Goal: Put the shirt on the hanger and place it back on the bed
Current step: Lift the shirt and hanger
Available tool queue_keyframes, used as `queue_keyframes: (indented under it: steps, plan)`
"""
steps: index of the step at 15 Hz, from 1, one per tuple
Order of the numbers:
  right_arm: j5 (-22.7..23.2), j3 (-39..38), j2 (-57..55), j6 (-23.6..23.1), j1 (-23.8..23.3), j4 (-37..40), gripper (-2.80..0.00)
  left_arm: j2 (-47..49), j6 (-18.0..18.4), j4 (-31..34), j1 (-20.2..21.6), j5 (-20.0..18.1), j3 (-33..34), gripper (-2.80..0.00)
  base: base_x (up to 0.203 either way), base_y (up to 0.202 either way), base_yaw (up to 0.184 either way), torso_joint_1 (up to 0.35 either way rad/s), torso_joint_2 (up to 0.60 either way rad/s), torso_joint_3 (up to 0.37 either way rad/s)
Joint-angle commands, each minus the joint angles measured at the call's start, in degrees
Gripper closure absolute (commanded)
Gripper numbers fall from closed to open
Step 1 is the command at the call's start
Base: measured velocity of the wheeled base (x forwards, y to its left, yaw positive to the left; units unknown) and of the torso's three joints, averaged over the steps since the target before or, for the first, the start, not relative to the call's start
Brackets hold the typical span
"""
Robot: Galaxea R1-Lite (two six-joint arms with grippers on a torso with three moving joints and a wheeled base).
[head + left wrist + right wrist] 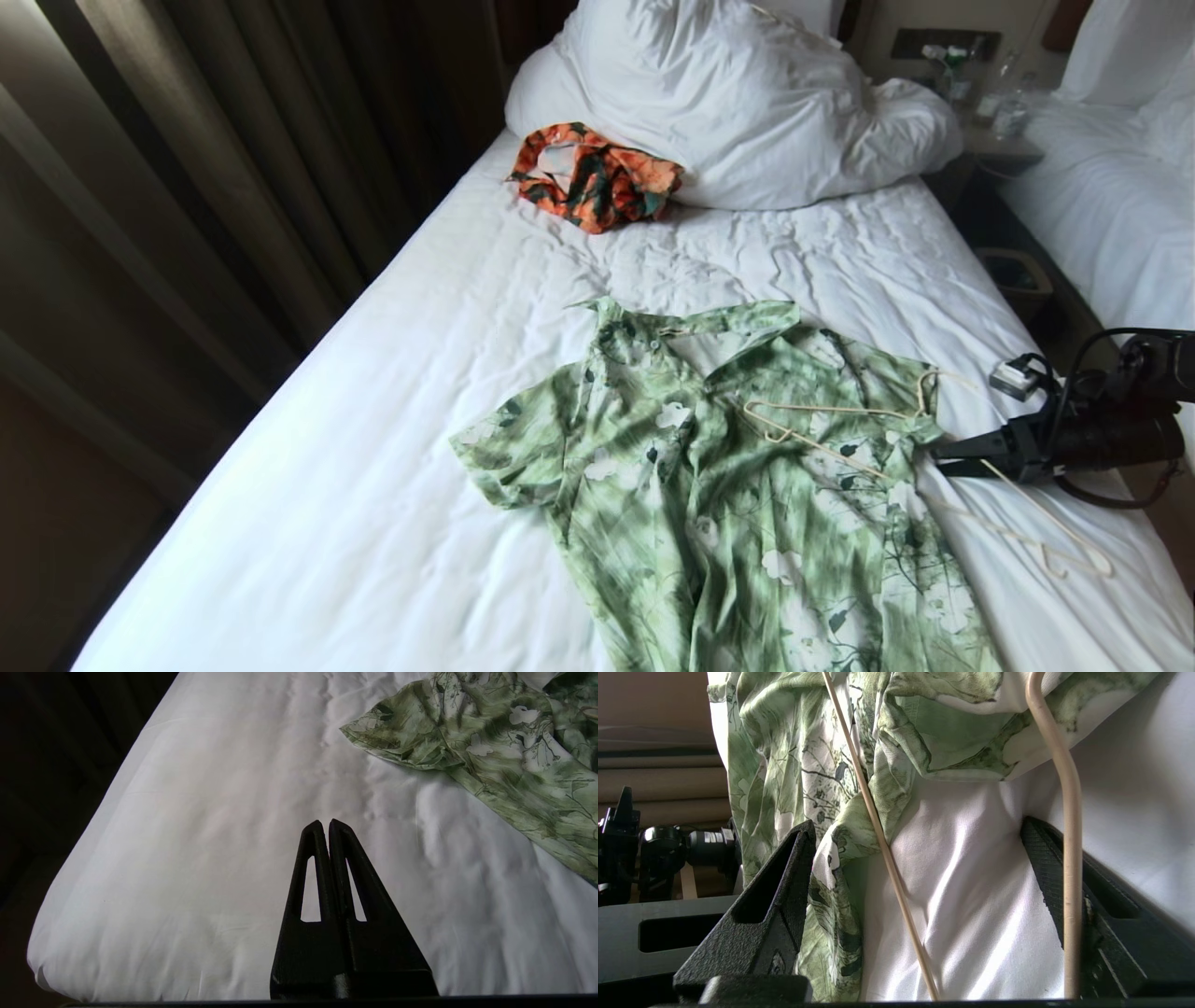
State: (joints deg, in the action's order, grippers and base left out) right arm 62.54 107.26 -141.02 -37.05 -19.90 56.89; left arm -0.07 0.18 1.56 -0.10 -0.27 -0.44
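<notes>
Shirt [747, 504] is nearest, spread flat and face up on the bed [392, 448], hem toward the robot and collar pointing at the pillows, front partly open at the neck. Hanger [896, 448] is not inside it: it lies loose on top of the shirt's right shoulder, one end over the chest, hook by the sleeve, the other end running off the fabric onto bare sheet at the bed's right edge. Right gripper [943, 457] comes in low from the right edge of the bed, fingers spread wide, nothing held. Right wrist view shows one hanger wire running between the fingers [770, 905] and the second wire lying across the far finger; whether it's actually touching that wire or just in front of it I can't say from this angle. Left gripper [325, 828] is pressed together and empty, parked over bare sheet near the shirt's left sleeve, well apart from the hanger. Farther up the bed, an orange patterned garment [593, 177] sits crumpled against the pillows [738, 103], untouched. Progress, my read: barely started. No grasp on the hanger yet, neither shoulder threaded. Remaining: grab the hanger, work both ends into the neck opening, seat the shoulders, lay the lot back down.
</notes>
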Motion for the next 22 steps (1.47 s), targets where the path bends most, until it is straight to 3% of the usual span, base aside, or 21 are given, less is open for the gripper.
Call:
queue_keyframes:
  steps: [1,12,17,20,22]
  plan:
    - [0.3,-0.3,0.4,-0.24,0.03,0.32,0.0,-0.01,-0.01,0.02,0.01,0.0,0.0,0.0,0.0,0.0,0.0,0.0,0.0,0.0]
    - [0.3,-0.6,3.55,-0.13,0.21,0.58,0.0,-0.01,-0.01,0.02,0.01,0.0,0.0,0.0,0.0,0.0,0.0,0.0,0.0,0.0]
    - [0.22,-1.43,11.0,-0.52,0.2,2.84,0.0,-0.01,-0.01,0.02,0.01,0.0,0.0,0.0,0.0,0.0,0.0,0.0,0.0,0.0]
    - [0.22,-1.44,16.89,-3.87,0.21,5.74,0.0,-0.01,-0.01,0.02,0.01,0.0,0.0,0.0,0.0,0.0,0.0,0.0,0.0,0.0]
    - [0.22,-1.73,20.79,-10.25,0.21,10.0,0.0,-0.01,-0.01,0.02,0.01,0.0,0.0,0.0,0.0,0.0,0.0,0.0,0.0,0.0]
